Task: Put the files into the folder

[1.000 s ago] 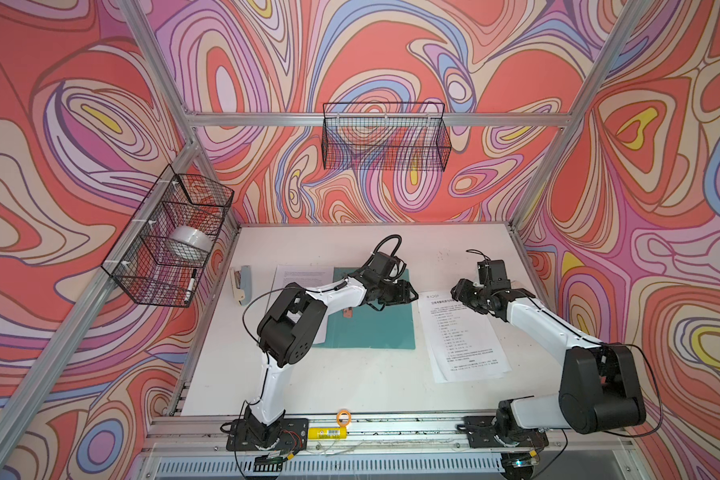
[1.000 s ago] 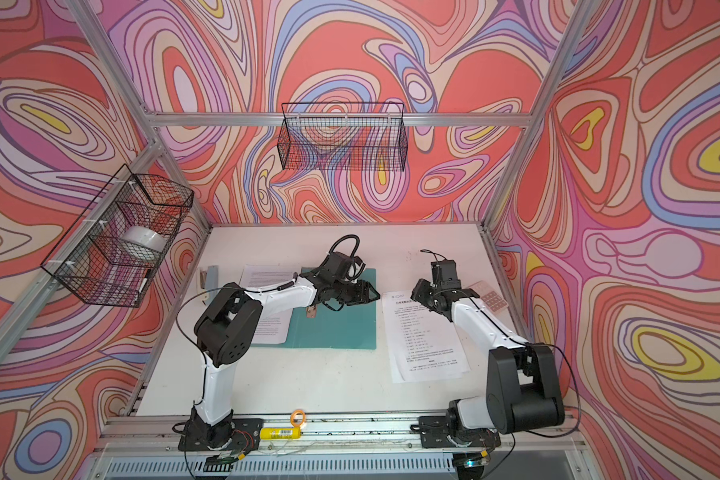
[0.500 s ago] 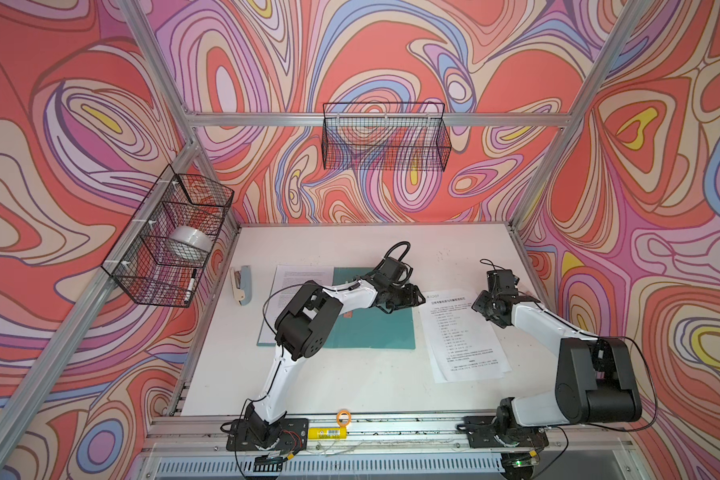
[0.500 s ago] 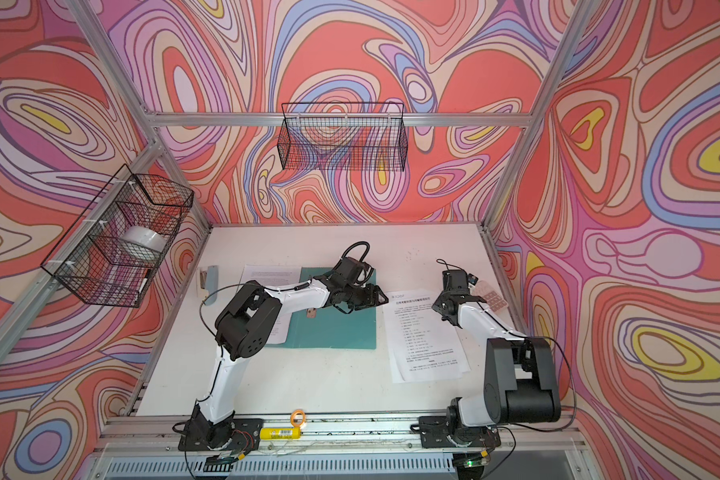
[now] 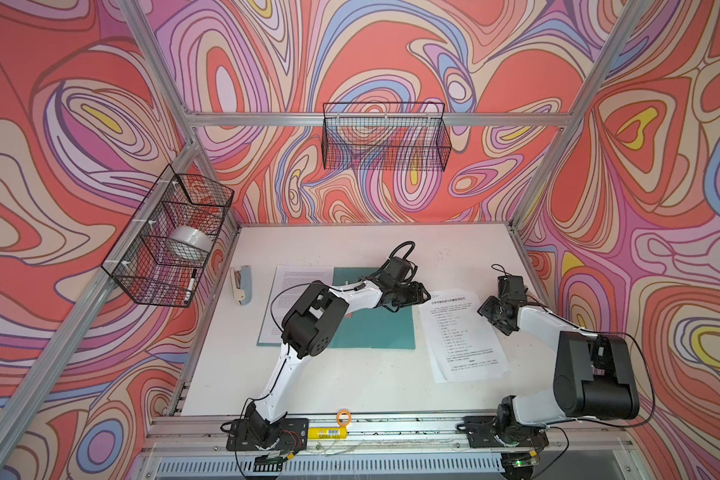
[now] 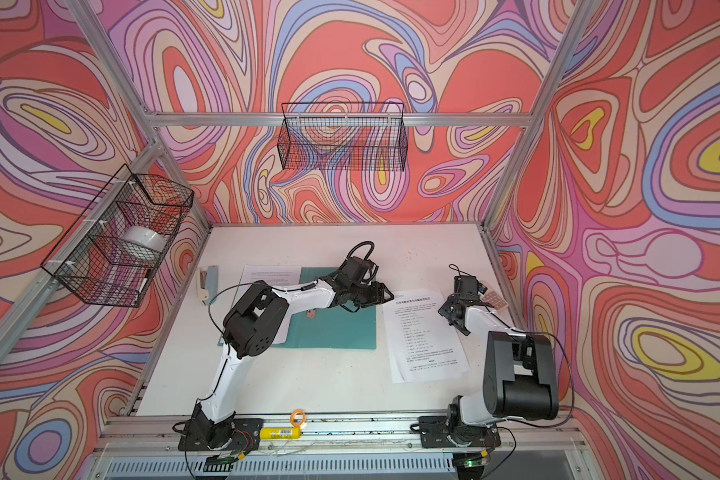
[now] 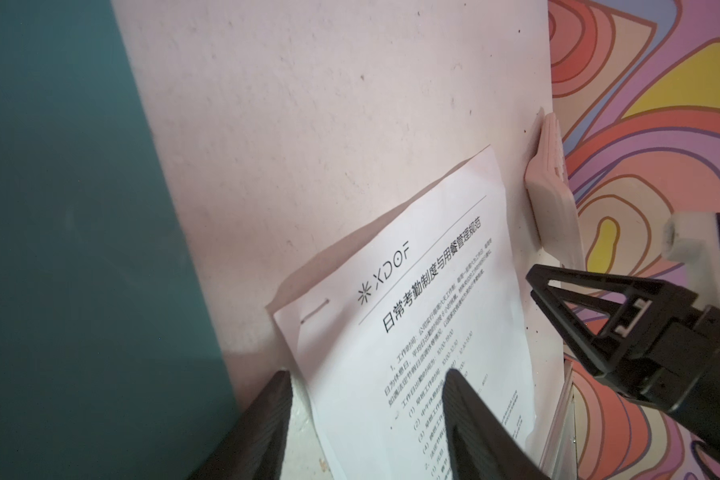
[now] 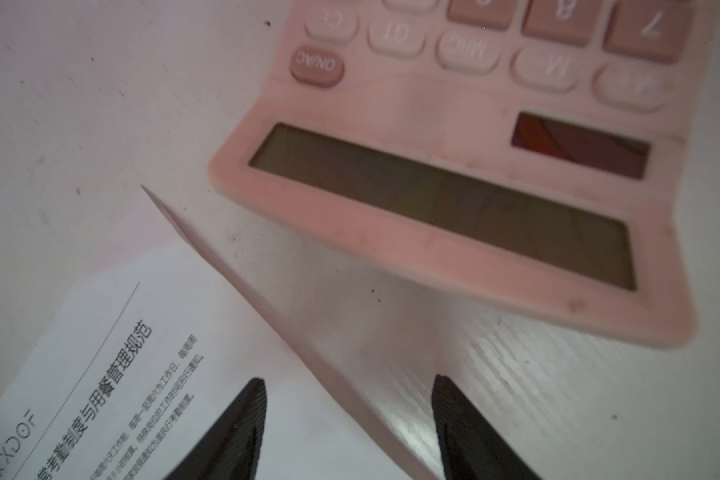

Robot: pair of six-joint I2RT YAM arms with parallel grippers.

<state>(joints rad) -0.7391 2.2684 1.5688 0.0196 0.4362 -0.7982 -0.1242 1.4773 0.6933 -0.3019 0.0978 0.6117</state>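
Files (image 5: 462,336) lie just beside the folder (image 5: 375,328), left gripper (image 7: 368,380) and right gripper (image 8: 348,382) straddling the top corners, jaws apart, seemingly gripping nothing.

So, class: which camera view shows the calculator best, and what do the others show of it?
The right wrist view: the calculator fills the upper right of the frame, screen and keys plain. The left wrist view shows it edge-on; a top view shows only a small patch of keys.
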